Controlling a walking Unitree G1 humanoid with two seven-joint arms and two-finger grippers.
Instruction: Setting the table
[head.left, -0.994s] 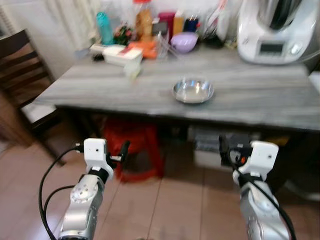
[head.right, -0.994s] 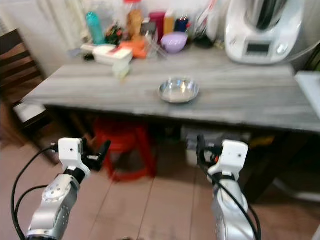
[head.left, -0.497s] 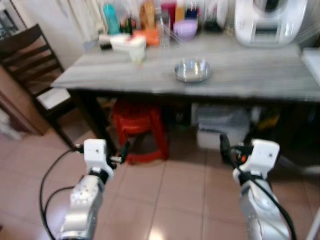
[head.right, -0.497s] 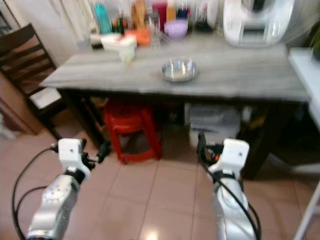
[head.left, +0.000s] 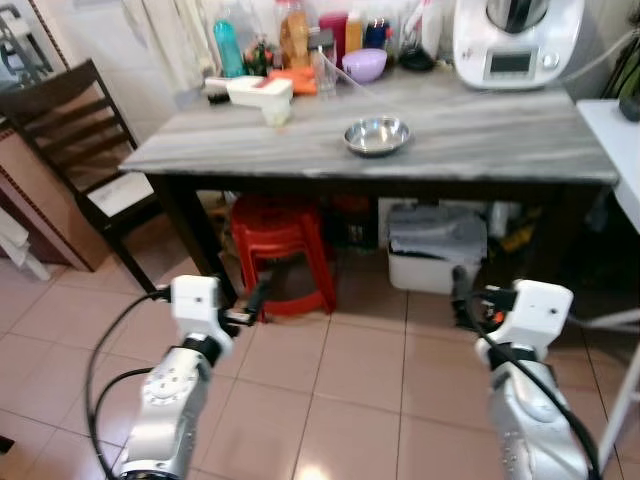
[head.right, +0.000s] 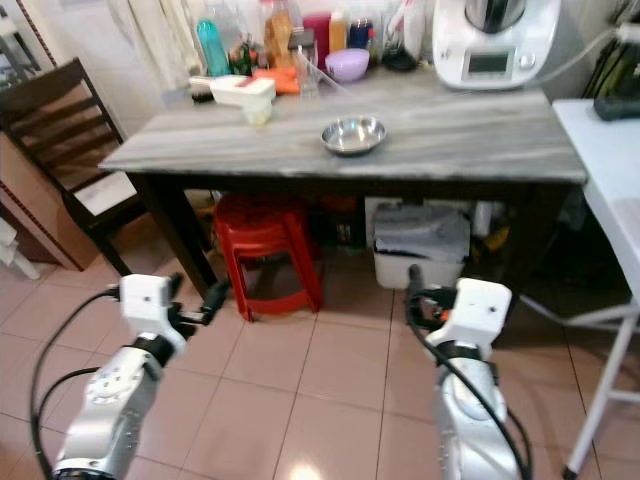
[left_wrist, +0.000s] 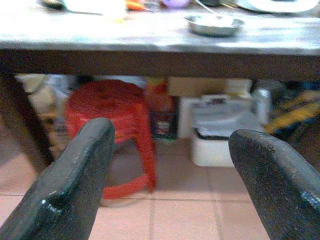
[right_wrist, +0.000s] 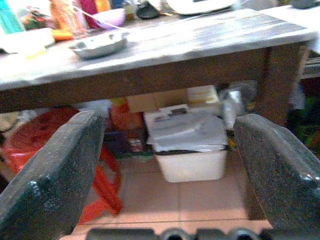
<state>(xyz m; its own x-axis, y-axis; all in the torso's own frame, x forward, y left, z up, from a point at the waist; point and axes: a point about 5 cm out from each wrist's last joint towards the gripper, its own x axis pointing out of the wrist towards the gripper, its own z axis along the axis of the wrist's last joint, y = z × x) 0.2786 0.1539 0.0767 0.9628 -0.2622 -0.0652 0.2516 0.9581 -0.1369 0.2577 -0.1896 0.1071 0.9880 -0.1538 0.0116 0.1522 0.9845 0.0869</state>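
A shiny steel bowl sits near the middle of a grey wood-grain table ahead of me. My left gripper and right gripper are held at about table height, well short of the table. Both stand open with nothing between their fingers. In the left wrist view the steel bowl shows above the table edge between the two black fingers. The same bowl appears in the right wrist view.
Bottles, a purple bowl, a white box and a white kitchen machine crowd the table's back. A red stool and a white bin stand under it. A dark chair is at the left, a white table at the right.
The camera has drawn back from the table and the picture has sharpened; the table now looks smaller and farther. Both grippers keep the same open pose.
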